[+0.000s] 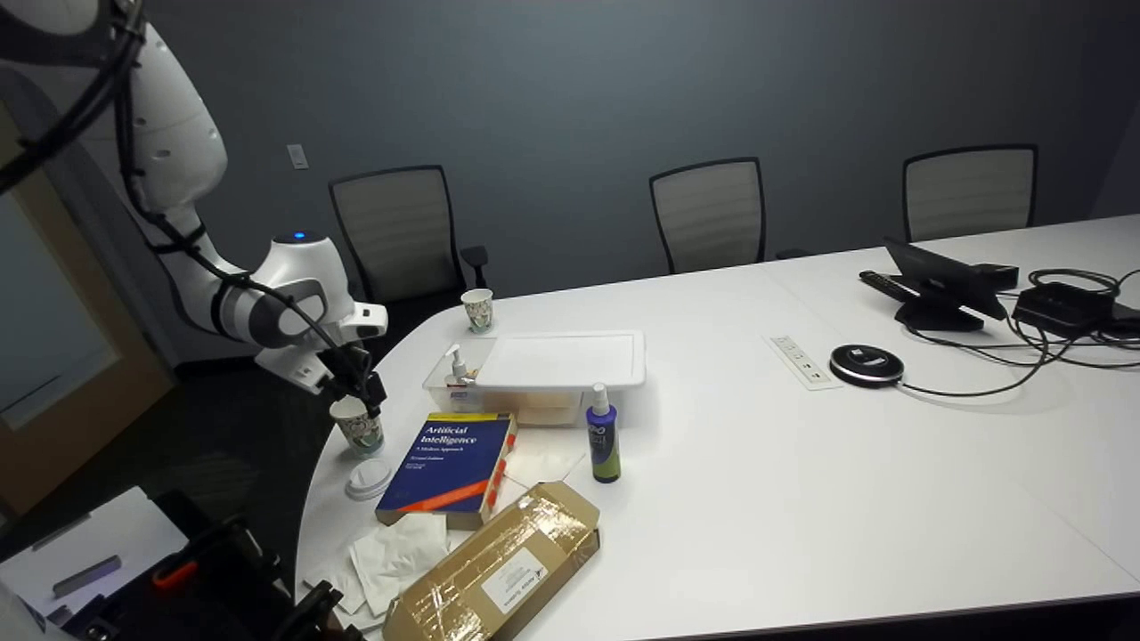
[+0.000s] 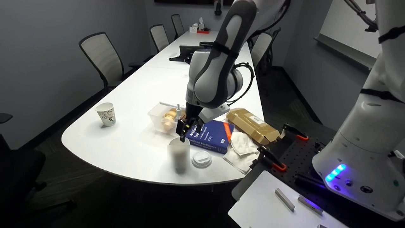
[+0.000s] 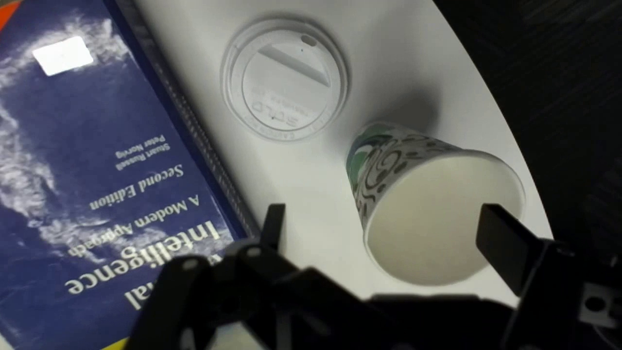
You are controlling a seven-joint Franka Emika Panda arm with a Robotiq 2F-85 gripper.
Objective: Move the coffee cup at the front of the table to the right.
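The coffee cup point(image 1: 361, 432) is a tapered paper cup with a pattern near its base. It stands upright at the rounded end of the white table point(image 1: 757, 463); it also shows, blurred, in an exterior view point(image 2: 179, 155). In the wrist view the cup's open rim and pale inside point(image 3: 432, 218) face the camera. My gripper point(image 3: 384, 233) is open and empty, just above the cup. One finger overlaps the cup's opening in the wrist view, the other is over bare table beside it. In an exterior view the gripper point(image 2: 184, 131) is above the rim; whether it touches cannot be told.
A white lid point(image 3: 286, 80) lies beside the cup. A blue book point(image 1: 450, 463), a cardboard box point(image 1: 508, 570), napkins point(image 2: 243, 147), a clear bin point(image 1: 561, 361) and a purple bottle point(image 1: 603, 441) are nearby. Another patterned cup point(image 2: 107, 114) stands near the far edge.
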